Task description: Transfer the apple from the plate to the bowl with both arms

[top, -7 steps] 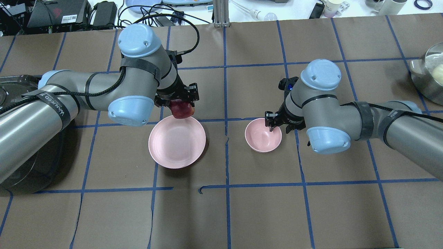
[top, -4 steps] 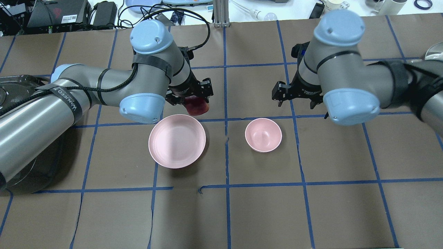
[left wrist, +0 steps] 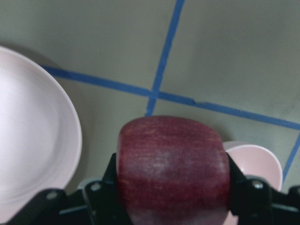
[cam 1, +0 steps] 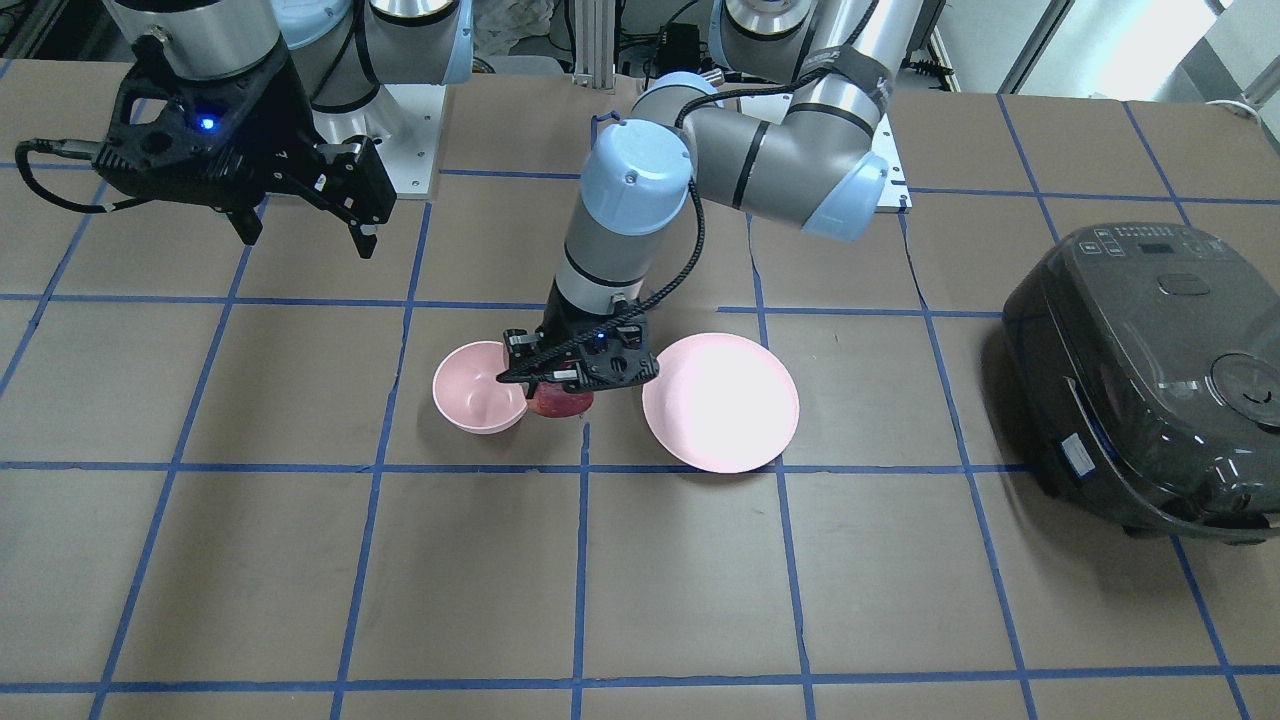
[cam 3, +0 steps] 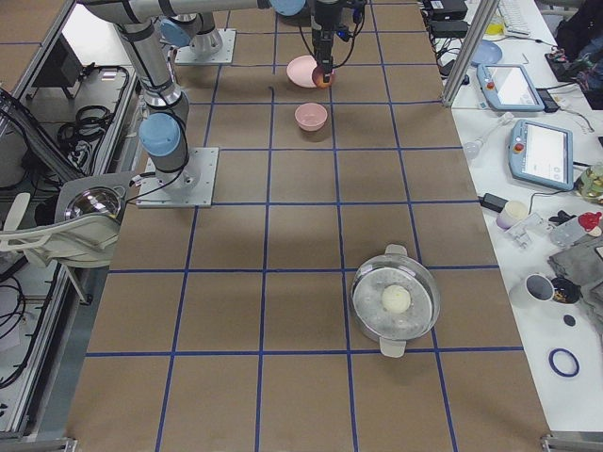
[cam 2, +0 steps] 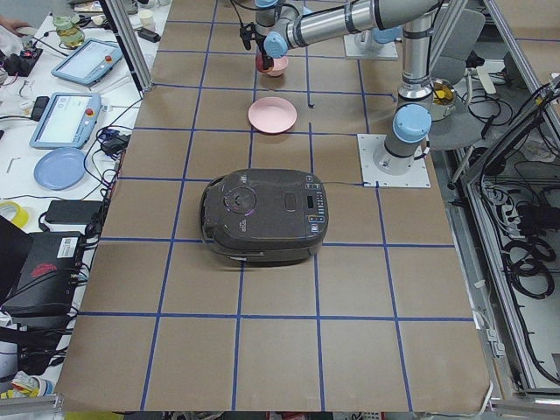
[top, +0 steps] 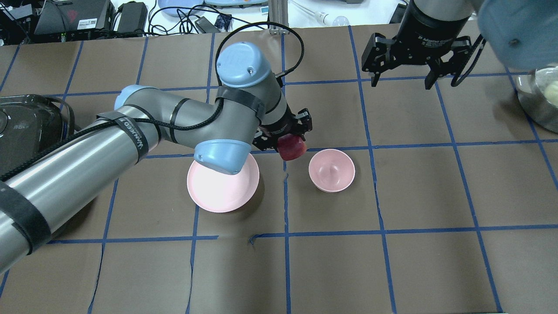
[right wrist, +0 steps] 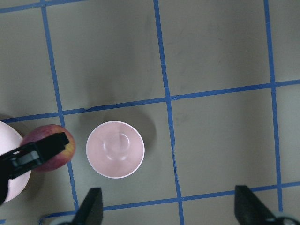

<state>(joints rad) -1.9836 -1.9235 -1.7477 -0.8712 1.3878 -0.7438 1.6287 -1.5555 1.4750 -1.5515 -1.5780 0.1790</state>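
Note:
My left gripper [top: 291, 144] is shut on the dark red apple [top: 293, 148] and holds it above the table, between the pale pink plate [top: 220, 192] and the small pink bowl [top: 331, 171], close to the bowl's rim. In the left wrist view the apple [left wrist: 173, 161] sits between both fingers, with the plate [left wrist: 33, 140] at the left and the bowl [left wrist: 257, 161] at the right. My right gripper [top: 401, 80] is open and empty, raised high beyond the bowl. Its wrist view looks down on the bowl [right wrist: 115, 149] and the apple [right wrist: 52, 151].
A dark rice cooker [cam 1: 1150, 380] stands at the table's end on my left side. A metal pot [top: 540, 96] with a pale ball in it stands at the far right. Blue tape lines grid the brown table cover.
My left arm has carried the apple to the right, from over the plate's far rim to the gap beside the bowl. My right gripper has lifted off the bowl and pulled back.

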